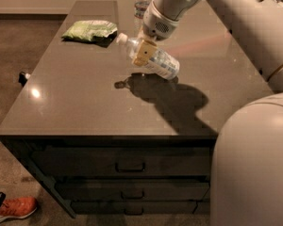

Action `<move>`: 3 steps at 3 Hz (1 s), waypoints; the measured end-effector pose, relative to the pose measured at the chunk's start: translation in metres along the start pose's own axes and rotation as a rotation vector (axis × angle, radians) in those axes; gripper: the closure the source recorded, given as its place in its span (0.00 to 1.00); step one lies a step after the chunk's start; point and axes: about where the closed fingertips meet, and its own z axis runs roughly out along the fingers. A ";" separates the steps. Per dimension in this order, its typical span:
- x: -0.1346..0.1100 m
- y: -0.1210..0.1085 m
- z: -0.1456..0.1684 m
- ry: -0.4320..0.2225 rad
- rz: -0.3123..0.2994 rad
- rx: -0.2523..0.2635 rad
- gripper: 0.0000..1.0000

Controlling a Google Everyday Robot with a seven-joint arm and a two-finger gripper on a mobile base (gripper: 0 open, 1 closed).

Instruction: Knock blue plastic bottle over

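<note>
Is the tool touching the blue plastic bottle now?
Touching. Camera view: the tool, over the table toward its far side, lies right against the tilted blue plastic bottle near its neck, no gap.

Clear blue plastic bottle (164,65) with pale blue-and-white label and white cap, against the white-and-tan gripper (144,54); green bag (89,29); dark grey tabletop (80,107).

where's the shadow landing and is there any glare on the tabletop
Camera view: the gripper, at the tilted blue plastic bottle, and its arm cast a dark shadow on the tabletop, nearer the camera and right of the bottle; a small glare spot sits front-left.
</note>
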 end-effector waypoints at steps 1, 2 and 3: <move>0.002 0.003 0.007 0.023 -0.020 -0.024 1.00; 0.006 0.009 0.021 0.047 -0.035 -0.057 0.82; 0.008 0.015 0.031 0.063 -0.048 -0.066 0.59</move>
